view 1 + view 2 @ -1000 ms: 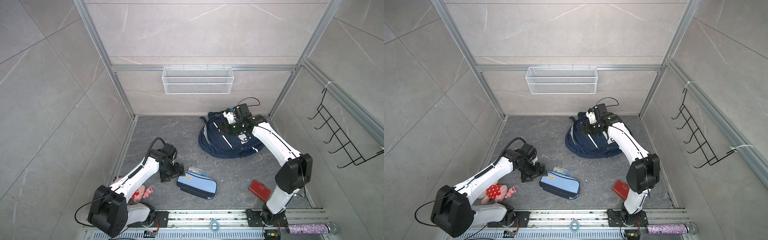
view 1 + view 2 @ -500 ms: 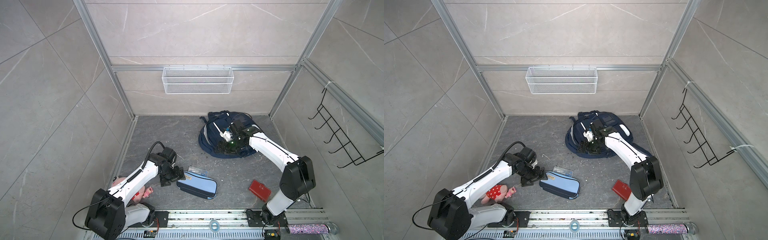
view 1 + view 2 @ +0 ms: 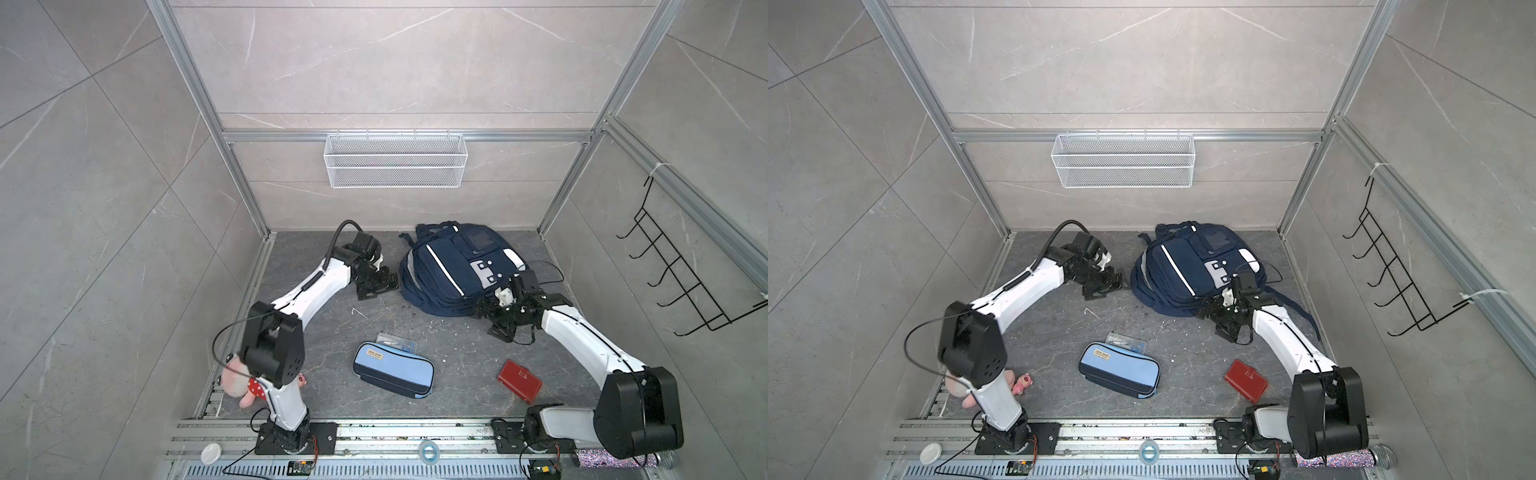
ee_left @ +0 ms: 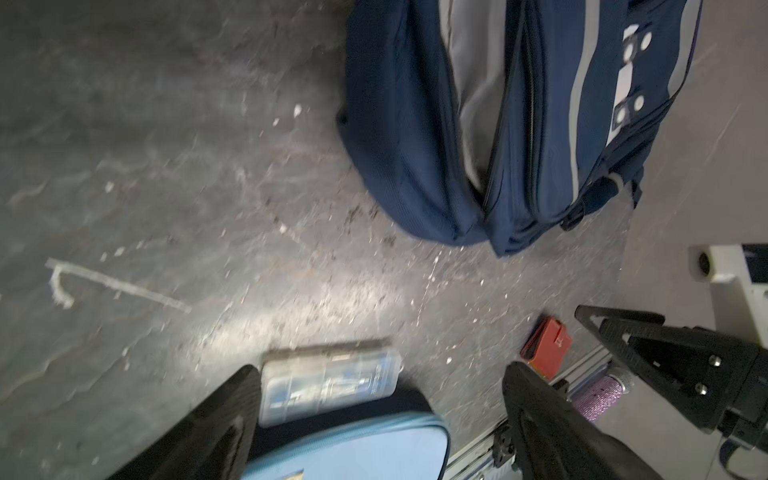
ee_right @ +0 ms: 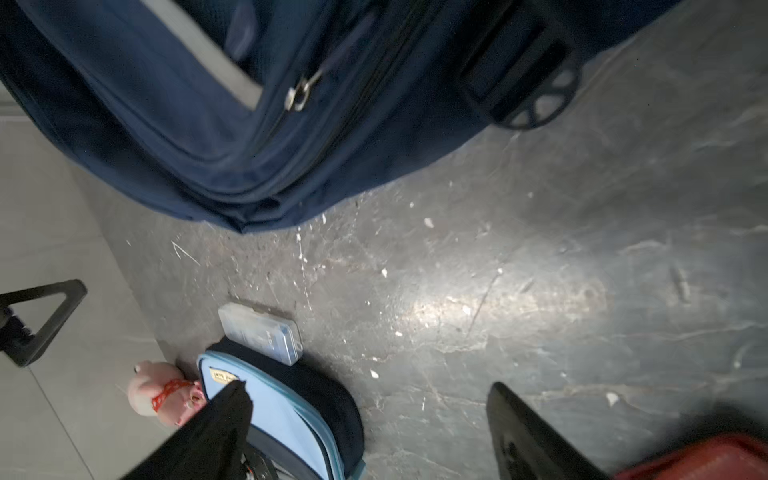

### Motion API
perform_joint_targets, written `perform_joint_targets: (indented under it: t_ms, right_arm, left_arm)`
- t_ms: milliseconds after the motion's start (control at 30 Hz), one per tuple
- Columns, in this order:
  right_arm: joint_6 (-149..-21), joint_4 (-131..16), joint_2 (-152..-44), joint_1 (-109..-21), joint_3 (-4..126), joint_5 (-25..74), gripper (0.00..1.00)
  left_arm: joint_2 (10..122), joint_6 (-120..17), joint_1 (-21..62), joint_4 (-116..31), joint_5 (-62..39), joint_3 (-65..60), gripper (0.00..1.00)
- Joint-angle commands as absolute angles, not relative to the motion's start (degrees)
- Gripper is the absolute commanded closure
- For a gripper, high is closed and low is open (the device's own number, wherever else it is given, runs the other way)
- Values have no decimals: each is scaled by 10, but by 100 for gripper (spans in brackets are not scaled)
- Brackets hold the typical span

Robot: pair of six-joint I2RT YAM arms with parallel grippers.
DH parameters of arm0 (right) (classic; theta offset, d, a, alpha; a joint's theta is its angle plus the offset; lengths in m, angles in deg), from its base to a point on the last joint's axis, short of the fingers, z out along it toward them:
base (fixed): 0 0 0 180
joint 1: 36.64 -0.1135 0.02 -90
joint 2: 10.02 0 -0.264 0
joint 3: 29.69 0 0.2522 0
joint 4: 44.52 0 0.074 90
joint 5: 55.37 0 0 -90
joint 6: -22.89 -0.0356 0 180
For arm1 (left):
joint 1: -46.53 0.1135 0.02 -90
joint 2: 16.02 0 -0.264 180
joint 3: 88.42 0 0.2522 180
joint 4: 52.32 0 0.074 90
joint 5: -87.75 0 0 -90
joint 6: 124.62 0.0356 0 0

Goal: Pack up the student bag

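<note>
Flanking one student bag (image 3: 449, 266), left claw (image 3: 376, 287) and right claw (image 3: 493, 321), both released; one pencil case (image 3: 392, 374) nearby.

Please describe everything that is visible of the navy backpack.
The navy backpack is of woven fabric, with white stripes, a white dotted patch, dark straps and several zipped sections; grey fabric shows between two of them. It lies flat, front up, on the grey floor near the back wall. The left pincer and right pincer stand open beside it, gripping nothing.
</note>
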State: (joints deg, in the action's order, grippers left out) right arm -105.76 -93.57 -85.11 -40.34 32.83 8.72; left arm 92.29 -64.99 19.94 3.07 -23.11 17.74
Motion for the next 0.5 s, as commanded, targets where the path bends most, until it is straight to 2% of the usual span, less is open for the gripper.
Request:
perform_joint_targets:
  t_ms: [0,167,300,367,467]
  right_arm:
    - [-1122,-858,-835,-358,294,68,7]
    - [-1122,-820,-856,-297,292,71,6]
    - [-1125,-772,-888,-237,288,53,7]
    - [-1119,-751,-911,-217,296,48,8]
    - [-1100,-741,-957,-203,321,44,9]
  left_arm:
    - [992,-654,220,-14,-245,261,6]
    - [1101,-697,229,-97,-265,335,10]
    - [1153,-714,221,-151,-303,359,36]
    - [1151,-719,215,-177,-313,344,42]
    - [1145,-730,203,-204,-326,311,44]
